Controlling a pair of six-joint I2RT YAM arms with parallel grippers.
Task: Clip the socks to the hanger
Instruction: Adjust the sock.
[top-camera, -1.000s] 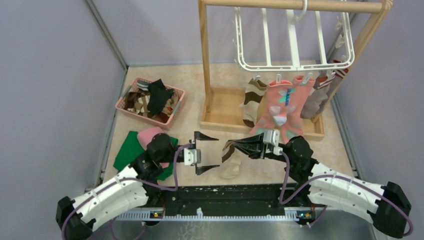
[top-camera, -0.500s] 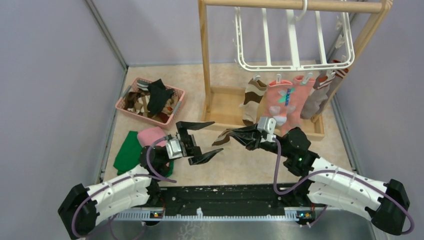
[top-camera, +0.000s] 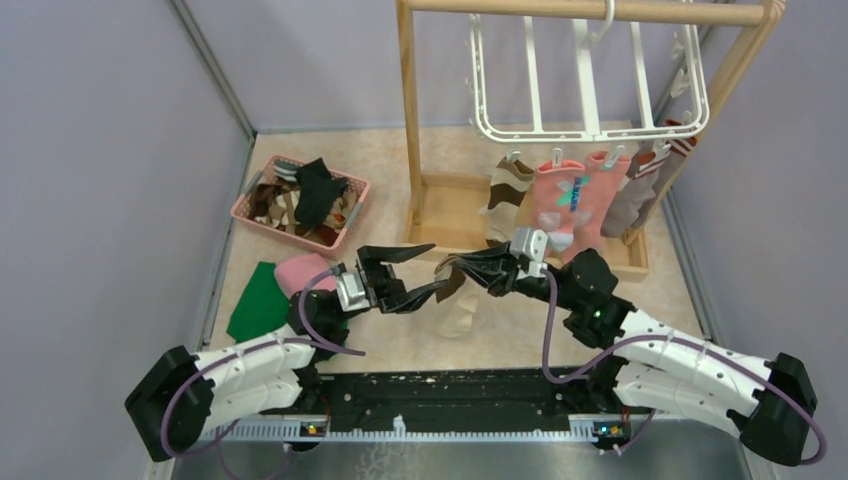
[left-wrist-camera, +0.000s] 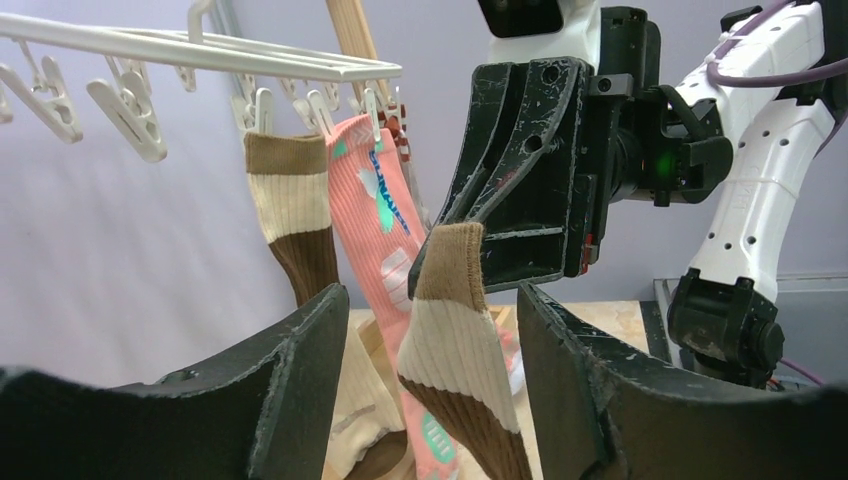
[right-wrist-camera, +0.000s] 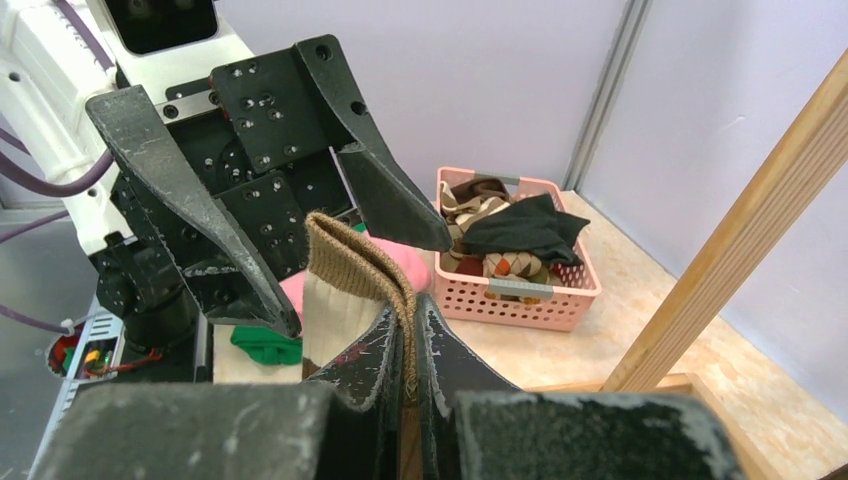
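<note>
Pinched shut, the right gripper (top-camera: 447, 268) holds a brown-and-cream striped sock (top-camera: 460, 310) by its ribbed cuff. The cuff stands up between the closed black fingers and the rest of the sock hangs below them, over the beige table (top-camera: 500, 345). Whether the toe touches the table cannot be told.

The left gripper (top-camera: 432, 268) faces it from the left, almost tip to tip. Its jaws stand apart, one finger on each side of the hanging sock just under the cuff. In the left wrist view a narrow gap shows between each finger and the fabric, so nothing is gripped by this arm.

Behind the grippers, the white plastic hanger (top-camera: 600, 133) hangs by its hook from the top bar of a wooden frame stand (top-camera: 410, 120). Three kinds of sock dangle from clips along its near rim: another brown-and-cream sock (top-camera: 505, 200) on the left, a salmon pink sock (top-camera: 565, 205) with teal and white shapes in the middle, and a grey-brown sock (top-camera: 640, 190) with a red-and-white cuff on the right.

At the far left of the table sits a pink basket (top-camera: 352, 215) with more socks heaped in it, a dark one on top. Nearer the left arm lie a flat green cloth (top-camera: 258, 300) and a pink cloth (top-camera: 300, 270), touching each other.
</note>
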